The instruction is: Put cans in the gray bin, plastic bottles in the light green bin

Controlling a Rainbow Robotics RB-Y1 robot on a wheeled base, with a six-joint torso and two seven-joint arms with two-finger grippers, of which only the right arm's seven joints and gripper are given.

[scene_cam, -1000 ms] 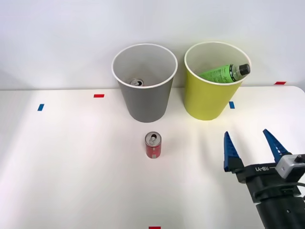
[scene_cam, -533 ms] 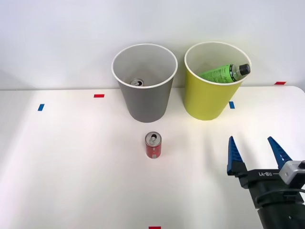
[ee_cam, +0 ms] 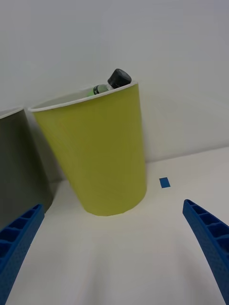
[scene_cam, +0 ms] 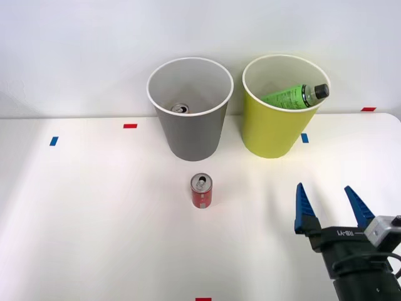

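White bench (scene_cam: 94, 219), carrying two bins side by side near its far edge. Gray bin (scene_cam: 190, 119), upright, on the robot's left of the pair; a can (scene_cam: 180, 108) lies at its bottom, silver top showing. Light green bin (scene_cam: 280, 116), upright, just beside the gray bin without touching it; the plastic bottle (scene_cam: 293, 95) leans inside it, green label visible, black cap (scene_cam: 321, 91) reaching the rim. In the right wrist view the same cap (ee_cam: 119, 77) pokes above the rim of the light green bin (ee_cam: 102, 152). Right gripper (scene_cam: 332, 207), near the bench's front right corner, well apart from both bins; blue ribbed jaws spread, holding nothing. Red can (scene_cam: 201, 190), upright on the bench in front of the gray bin, clear of it. Small red and blue tape marks dot the bench.
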